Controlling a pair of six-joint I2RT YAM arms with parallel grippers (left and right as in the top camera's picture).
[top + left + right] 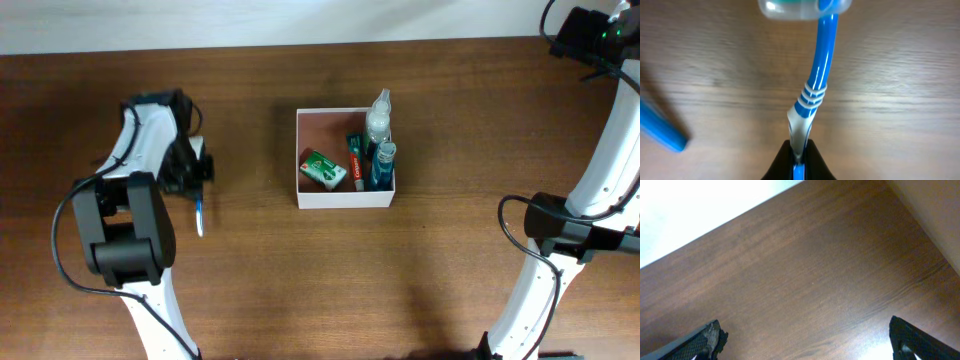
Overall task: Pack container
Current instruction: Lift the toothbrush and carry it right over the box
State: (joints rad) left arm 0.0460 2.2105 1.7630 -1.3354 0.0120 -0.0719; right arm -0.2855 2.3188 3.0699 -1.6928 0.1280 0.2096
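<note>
Centrally on the wooden table sits the container, holding a green box, a toothpaste tube and two bottles. Well to its left, the left gripper is clamped on a blue toothbrush by its handle. Far right, the right gripper hangs spread wide above the tabletop.

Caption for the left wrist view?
Left gripper shut on the blue toothbrush handle, capped head pointing away, against the wooden table.
</note>
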